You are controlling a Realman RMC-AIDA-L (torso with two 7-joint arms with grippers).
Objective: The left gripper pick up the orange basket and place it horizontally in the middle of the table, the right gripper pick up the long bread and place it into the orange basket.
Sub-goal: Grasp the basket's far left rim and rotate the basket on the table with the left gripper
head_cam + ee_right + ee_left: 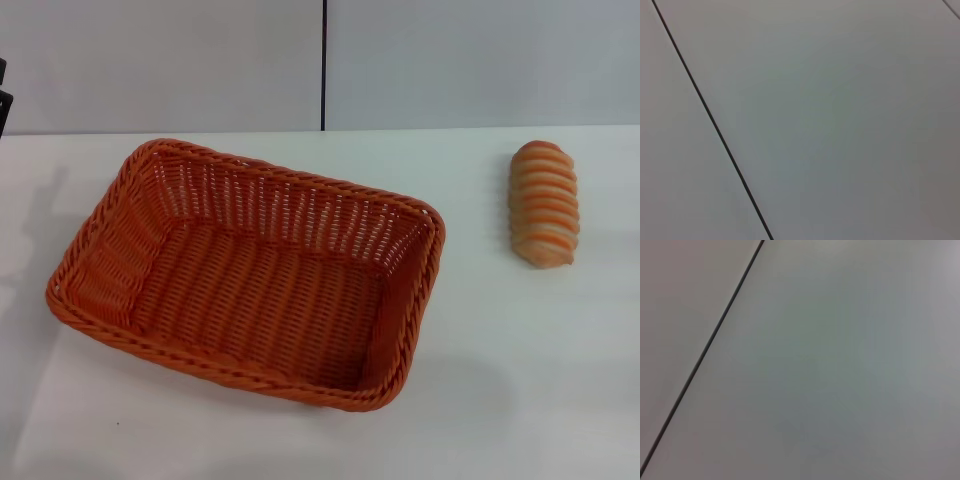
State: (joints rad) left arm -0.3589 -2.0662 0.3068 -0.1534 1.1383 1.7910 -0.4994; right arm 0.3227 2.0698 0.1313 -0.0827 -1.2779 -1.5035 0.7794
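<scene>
The orange basket (250,275) lies empty on the white table (520,380), left of centre in the head view, with its long side slanting from far left to near right. The long bread (544,203), striped orange and cream, rests on the table to the right of the basket, a clear gap between them. Neither gripper shows in the head view. Both wrist views show only a plain grey panelled surface crossed by a dark seam, with no fingers and none of the task's objects.
A grey panelled wall (450,60) with a vertical seam runs behind the table's far edge. A small black sliver (3,95) pokes in at the left edge of the head view; I cannot tell what it is.
</scene>
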